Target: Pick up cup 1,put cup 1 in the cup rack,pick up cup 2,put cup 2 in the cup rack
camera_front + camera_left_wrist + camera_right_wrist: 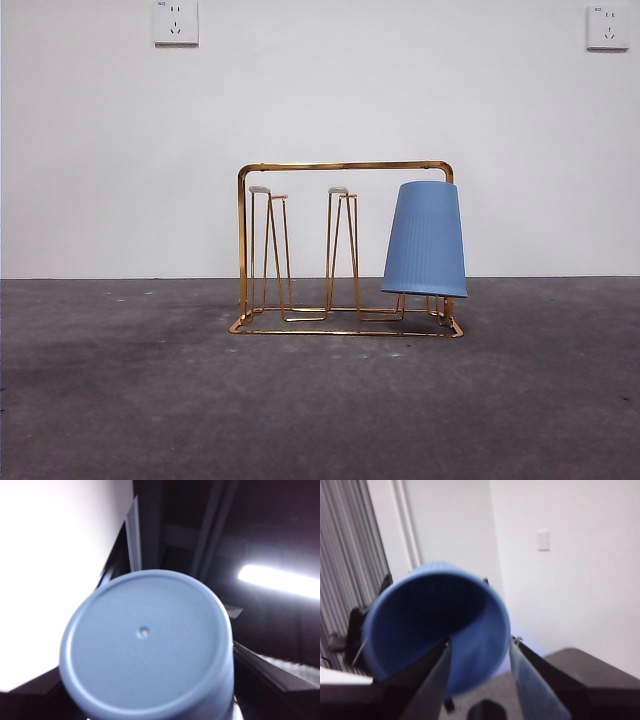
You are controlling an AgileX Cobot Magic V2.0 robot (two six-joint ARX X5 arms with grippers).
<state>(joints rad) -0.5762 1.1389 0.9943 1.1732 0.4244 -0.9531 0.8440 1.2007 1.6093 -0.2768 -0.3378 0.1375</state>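
Here is the cup rack (345, 166), a gold thin-wire frame with a rectangular base and a tall arched handle, standing on the dark grey speckled table (120, 400) a little right of centre in the front view. A blue ribbed cup (425, 240), tapered and turned mouth down, sits over the pegs at the rack's right end, its rim hanging just above the base wire. The two pairs of narrow loop pegs to its left stand bare. Behind is a plain white wall with one white socket plate (176, 22) high on the left and another white socket plate (608, 26) high on the right. No arm shows in the front view, and the table lies open on both sides of the rack and in front of it. The wrist views add what that view lacks. The left pincer (150, 672) is closed on a pale blue cup (145, 645), its round flat base filling the lens, black jaws hugging either side, a bright strip light (280, 580) on the dark ceiling beyond. The right pincer (479, 642) is part open in front of the same blue cup (430, 620), whose open mouth faces the camera, with one jaw tip crossing the mouth and the other at the rim's outer edge; a white switch plate (543, 540) sits on the wall behind.
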